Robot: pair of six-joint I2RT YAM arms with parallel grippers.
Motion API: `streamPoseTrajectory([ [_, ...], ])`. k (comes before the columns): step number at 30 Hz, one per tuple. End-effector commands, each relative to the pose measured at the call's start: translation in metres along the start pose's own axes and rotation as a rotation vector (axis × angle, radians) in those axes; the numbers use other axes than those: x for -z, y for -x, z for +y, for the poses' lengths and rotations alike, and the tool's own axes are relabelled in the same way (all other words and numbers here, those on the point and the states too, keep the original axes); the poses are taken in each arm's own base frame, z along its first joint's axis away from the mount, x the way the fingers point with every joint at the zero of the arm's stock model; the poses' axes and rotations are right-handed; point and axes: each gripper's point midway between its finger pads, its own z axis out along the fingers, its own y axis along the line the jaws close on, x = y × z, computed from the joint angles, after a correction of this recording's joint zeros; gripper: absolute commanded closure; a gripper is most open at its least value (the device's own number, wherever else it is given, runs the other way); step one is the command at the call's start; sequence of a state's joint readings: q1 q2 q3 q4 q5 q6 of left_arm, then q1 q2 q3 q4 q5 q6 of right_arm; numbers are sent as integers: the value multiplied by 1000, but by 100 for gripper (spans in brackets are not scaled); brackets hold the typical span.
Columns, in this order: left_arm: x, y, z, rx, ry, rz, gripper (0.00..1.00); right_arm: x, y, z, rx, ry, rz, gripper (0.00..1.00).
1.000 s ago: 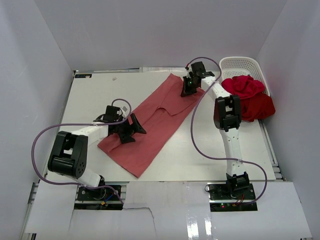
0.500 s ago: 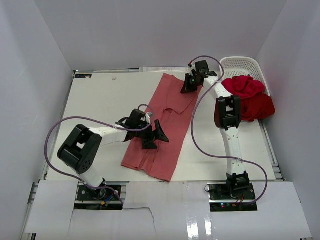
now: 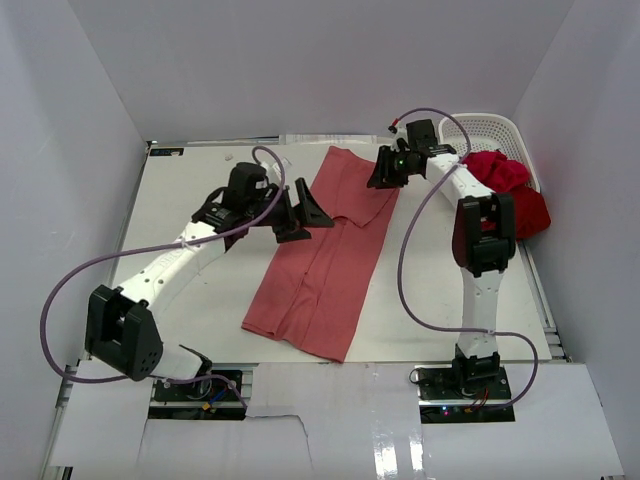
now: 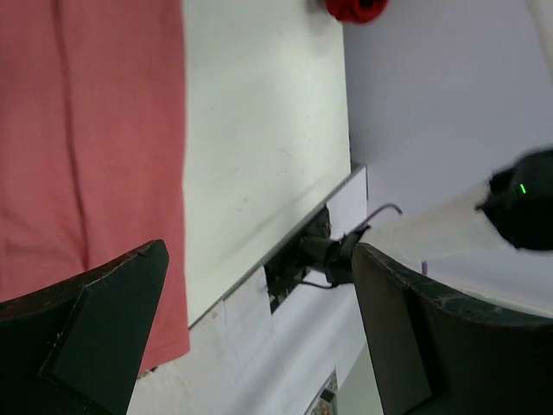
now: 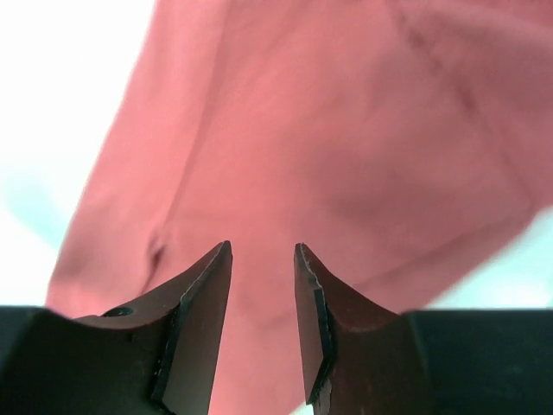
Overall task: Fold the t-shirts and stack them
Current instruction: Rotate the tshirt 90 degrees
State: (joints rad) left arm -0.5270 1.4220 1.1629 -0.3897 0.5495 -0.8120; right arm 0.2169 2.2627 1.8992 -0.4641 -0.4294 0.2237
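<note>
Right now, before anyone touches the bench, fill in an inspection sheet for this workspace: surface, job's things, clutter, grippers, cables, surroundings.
Surface: white table, flat.
Job's things: salmon-red t-shirt spread flat lengthwise mid-table; crimson t-shirt bunched in the basket; darker red t-shirt spilling from its near end.
Clutter: white lattice basket at the far right corner; nothing else seen.
Grippers: left gripper wide open, empty, by the salmon-red t-shirt's left edge; right gripper narrowly open over its far right corner.
Cables: a purple cable loops off each arm.
Surroundings: plain white walls on three sides.
</note>
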Motion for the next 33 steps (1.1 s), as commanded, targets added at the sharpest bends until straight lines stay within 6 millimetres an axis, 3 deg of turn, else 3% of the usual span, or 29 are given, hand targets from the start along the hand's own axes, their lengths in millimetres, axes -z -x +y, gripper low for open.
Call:
streamPoseTrajectory([
  [1,11,15,49,64,83,0,2,48,14,45,107,43,-90,59],
  [2,11,21,61,67,104,-8,2,45,-15,39,88,22,-35,58],
  [3,9,23,74,36,139,-8,2,58,-20,51,105,17,-48,58],
  [4,0,23,88,40,172,13,2,59,-30,45,92,-25,-45,59],
  [5,-4,21,96,38,188,27,2,62,-56,42,74,-48,-6,59],
  [6,-7,19,104,32,201,41,2,62,-70,44,70,-58,15,59],
  [9,-19,10,124,51,221,69,2,59,-107,32,37,-116,71,60],
  [12,-23,-1,137,65,231,85,2,52,-127,27,20,-113,111,61],
  [17,-22,-13,151,72,265,98,2,40,-139,17,8,-137,150,66],
  [19,-21,-17,152,77,262,106,2,37,-139,11,5,-163,152,78],
  [21,-20,-24,156,89,266,113,2,32,-141,5,0,-179,166,84],
  [27,-13,-41,156,98,261,127,2,10,-129,-10,-9,-221,175,85],
  [33,-8,-76,162,132,261,159,2,-9,-109,-24,-29,-240,179,86],
])
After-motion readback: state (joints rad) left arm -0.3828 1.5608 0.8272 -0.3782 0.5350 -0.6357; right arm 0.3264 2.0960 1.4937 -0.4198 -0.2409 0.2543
